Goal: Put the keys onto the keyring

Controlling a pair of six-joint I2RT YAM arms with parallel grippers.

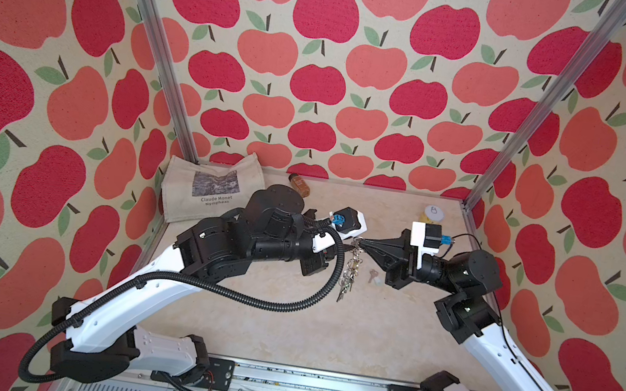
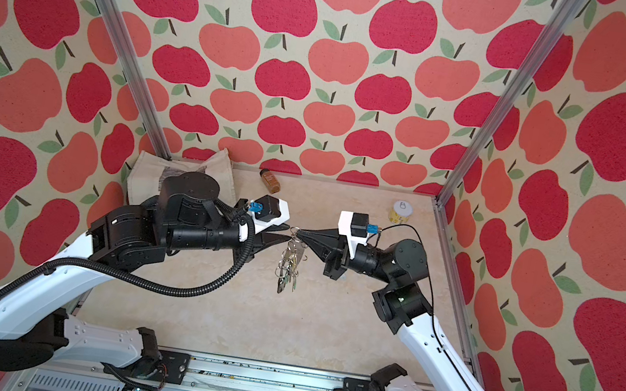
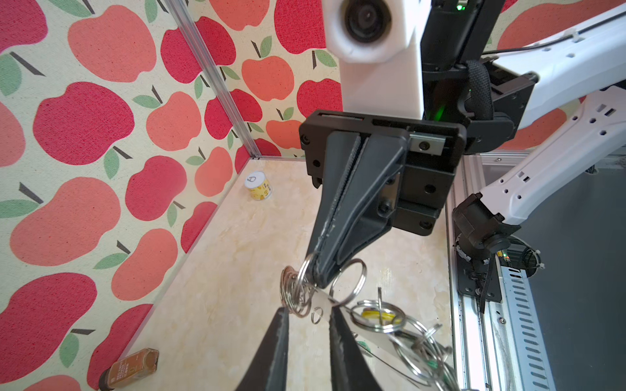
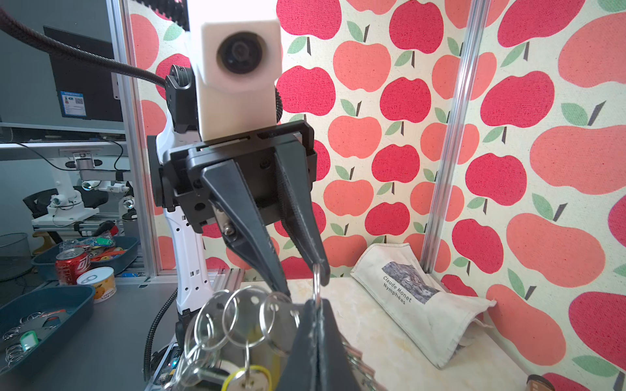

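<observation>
I see the right gripper (image 1: 359, 242) clamped shut on the keyring (image 1: 350, 271), which dangles mid-air. The left gripper (image 3: 308, 311) is slightly open, straddling its rings. The pale-tagged key (image 1: 373, 276) lies on the table (image 1: 324, 333); the tote bag (image 1: 211, 189) reads "Claude Monet Nymphéas".

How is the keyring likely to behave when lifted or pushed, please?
Probably floppy: the keyring dangles as a loose bunch below the shut right gripper. Hung from one end, it would likely swing and tangle. Its bare metal might slip from a light pinch.
</observation>
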